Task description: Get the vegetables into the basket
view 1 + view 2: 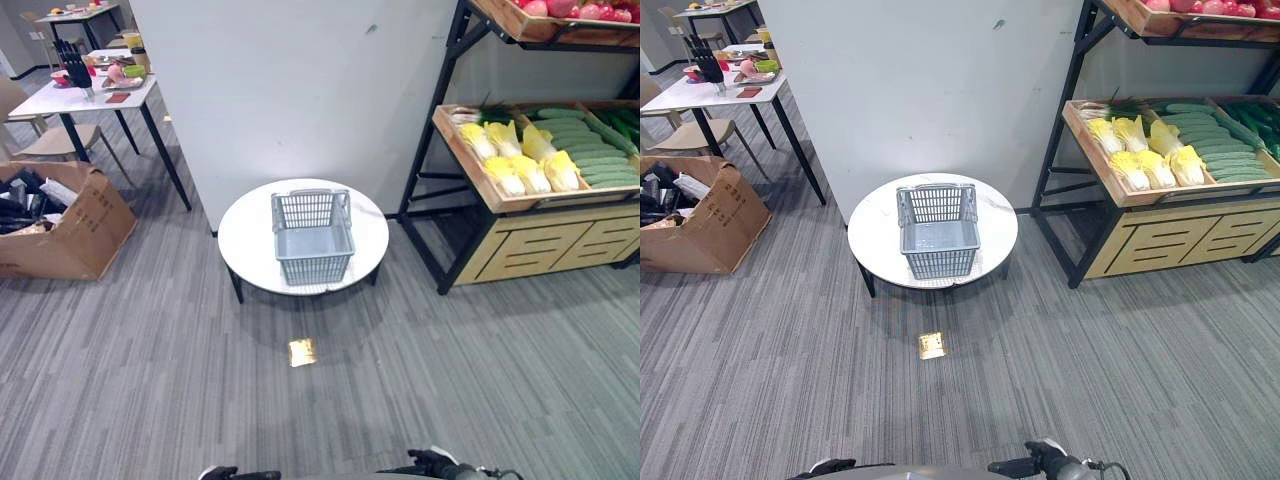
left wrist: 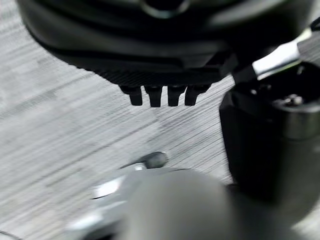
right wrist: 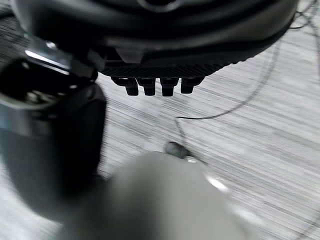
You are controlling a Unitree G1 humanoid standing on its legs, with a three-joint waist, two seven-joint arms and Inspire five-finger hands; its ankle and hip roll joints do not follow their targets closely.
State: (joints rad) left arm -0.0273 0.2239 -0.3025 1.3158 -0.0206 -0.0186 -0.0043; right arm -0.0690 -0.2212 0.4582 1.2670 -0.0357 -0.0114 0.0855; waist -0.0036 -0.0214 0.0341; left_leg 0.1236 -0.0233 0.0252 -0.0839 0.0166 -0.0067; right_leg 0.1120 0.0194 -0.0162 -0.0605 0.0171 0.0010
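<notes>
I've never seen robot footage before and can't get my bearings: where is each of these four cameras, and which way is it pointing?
Left eye view: on the head, looking down and ahead at a grey plastic basket on a round white table.
Right eye view: beside it, same scene, with a wooden shelf of yellow cabbages and green cucumbers.
Left wrist view: along the left hand, open, at grey carpet.
Right wrist view: along the right hand, open, same carpet.
</notes>
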